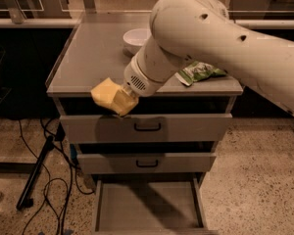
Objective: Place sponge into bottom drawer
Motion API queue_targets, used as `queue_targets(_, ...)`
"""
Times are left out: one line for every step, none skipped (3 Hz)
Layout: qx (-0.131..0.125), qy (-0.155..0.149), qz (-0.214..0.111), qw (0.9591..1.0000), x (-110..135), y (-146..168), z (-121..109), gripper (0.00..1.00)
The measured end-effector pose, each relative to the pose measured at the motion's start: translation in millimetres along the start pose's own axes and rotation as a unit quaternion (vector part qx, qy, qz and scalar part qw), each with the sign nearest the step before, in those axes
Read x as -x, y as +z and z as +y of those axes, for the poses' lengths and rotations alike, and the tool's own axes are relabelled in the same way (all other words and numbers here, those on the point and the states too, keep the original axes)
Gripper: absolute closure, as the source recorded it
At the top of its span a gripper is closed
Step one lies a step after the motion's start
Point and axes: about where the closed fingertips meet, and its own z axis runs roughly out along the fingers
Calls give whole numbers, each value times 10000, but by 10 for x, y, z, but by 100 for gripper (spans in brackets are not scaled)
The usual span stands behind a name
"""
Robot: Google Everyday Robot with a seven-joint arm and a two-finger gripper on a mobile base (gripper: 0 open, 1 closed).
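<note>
Transport step: the gripper [123,101], clamped around the sponge [104,93], hangs just past the surface [93,58] front edge. Next: lower into the open bottom drawer [147,210], then release.

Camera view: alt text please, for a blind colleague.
The gripper holds the sponge just off the cabinet's front edge, above the open bottom drawer. A white bowl and green packet sit on top.

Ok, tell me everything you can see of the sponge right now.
The sponge is a pale yellow, soft-looking foam block, tilted, held in the air by the gripper at one end. It hangs past the front edge of the cabinet top, before the top drawer, apparently touching neither. The open bottom drawer lies below.
</note>
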Motion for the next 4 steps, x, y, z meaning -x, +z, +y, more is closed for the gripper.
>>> queue_targets(-50,105,-92,9999,-20,67,-16,100)
queue_targets(-142,273,-151,9994,-261,303,14,100)
queue_targets(-73,323,-217,9992,-655,628,229,100)
queue_targets(-73,324,-217,9992,-655,629,229,100)
